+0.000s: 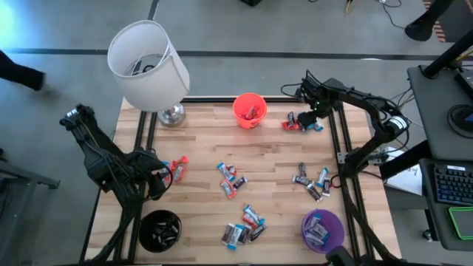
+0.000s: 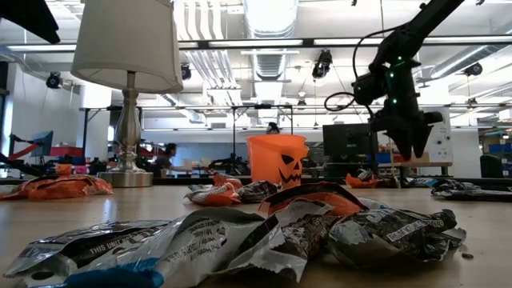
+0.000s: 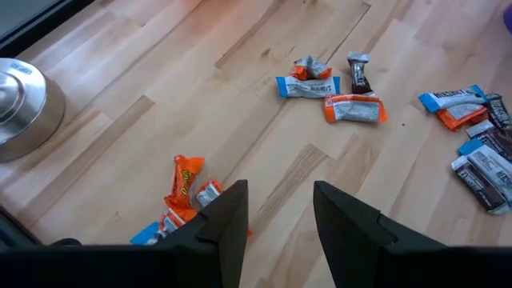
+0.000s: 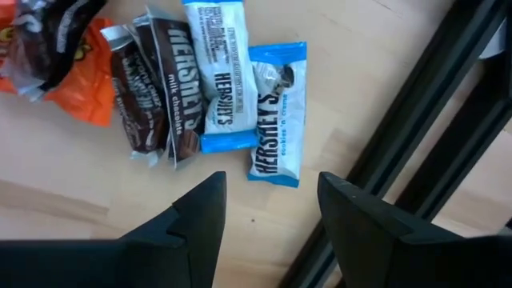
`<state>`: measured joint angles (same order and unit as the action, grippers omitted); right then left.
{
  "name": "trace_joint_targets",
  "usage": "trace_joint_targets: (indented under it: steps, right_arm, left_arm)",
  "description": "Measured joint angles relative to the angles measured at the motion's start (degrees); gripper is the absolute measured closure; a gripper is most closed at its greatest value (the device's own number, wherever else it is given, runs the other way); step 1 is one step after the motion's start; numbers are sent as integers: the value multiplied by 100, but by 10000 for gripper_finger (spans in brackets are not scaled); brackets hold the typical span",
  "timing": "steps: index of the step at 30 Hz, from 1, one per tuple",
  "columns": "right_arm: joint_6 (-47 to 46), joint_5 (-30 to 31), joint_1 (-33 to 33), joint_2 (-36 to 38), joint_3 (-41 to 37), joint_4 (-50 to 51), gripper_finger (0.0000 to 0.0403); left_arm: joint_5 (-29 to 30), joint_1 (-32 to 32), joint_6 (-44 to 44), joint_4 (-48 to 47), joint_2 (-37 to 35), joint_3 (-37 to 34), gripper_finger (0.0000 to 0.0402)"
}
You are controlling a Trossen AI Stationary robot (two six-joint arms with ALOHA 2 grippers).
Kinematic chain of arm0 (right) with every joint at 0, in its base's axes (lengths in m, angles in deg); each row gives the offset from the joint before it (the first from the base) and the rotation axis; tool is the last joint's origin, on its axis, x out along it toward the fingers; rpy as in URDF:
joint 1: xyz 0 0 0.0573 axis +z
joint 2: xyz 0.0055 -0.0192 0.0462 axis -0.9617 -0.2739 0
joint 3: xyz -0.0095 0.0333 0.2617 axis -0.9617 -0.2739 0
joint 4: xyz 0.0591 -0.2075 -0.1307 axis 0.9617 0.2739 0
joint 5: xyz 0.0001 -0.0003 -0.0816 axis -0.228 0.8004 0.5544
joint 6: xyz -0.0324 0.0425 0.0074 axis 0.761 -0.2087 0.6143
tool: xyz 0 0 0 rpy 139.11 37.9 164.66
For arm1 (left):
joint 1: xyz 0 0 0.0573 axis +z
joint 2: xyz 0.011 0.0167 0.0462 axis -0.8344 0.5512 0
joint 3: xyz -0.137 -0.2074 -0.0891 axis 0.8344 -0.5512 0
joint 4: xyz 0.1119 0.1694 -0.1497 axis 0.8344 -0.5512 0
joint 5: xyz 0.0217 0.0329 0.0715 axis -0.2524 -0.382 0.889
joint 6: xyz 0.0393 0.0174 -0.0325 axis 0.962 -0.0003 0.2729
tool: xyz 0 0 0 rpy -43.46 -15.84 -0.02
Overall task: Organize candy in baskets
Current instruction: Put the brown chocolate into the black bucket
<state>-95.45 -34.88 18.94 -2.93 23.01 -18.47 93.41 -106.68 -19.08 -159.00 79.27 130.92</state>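
Wrapped candy lies in several small piles on the wooden table (image 1: 199, 148). The orange basket (image 1: 249, 109) stands at the far middle, the black basket (image 1: 160, 230) at the near left and the purple basket (image 1: 322, 229) at the near right. My right gripper (image 4: 272, 200) hangs open, pointing down, above a far-right pile: blue-and-white candy (image 4: 276, 112), brown candy (image 4: 160, 88) and an orange wrapper (image 4: 76, 76). My left gripper (image 3: 280, 212) is open above the table's left side, with nothing between its fingers. Orange candy (image 3: 186, 180) lies just beside it.
A lamp with a white shade (image 1: 148, 63) and a metal base (image 1: 171, 114) stands at the far left corner. The black frame rail (image 4: 424, 120) runs along the table's right edge, close to my right gripper. More candy piles (image 1: 244, 225) lie near the front.
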Motion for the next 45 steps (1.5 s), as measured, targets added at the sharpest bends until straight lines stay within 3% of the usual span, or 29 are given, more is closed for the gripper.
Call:
trace_joint_targets:
  steps: [26, 41, 45]
  right_arm:
    - [161, 131, 79, -4, -490, -489, 213]
    - [-130, -221, 181, -4, -445, -614, 213]
    - [-89, -660, 289, -2, -341, -824, 213]
  left_arm:
    - [-4, 0, 2, 173, 0, 0, 276]
    - [-7, 0, 44, 215, -2, 2, 276]
    - [-7, 0, 44, 215, -1, 2, 276]
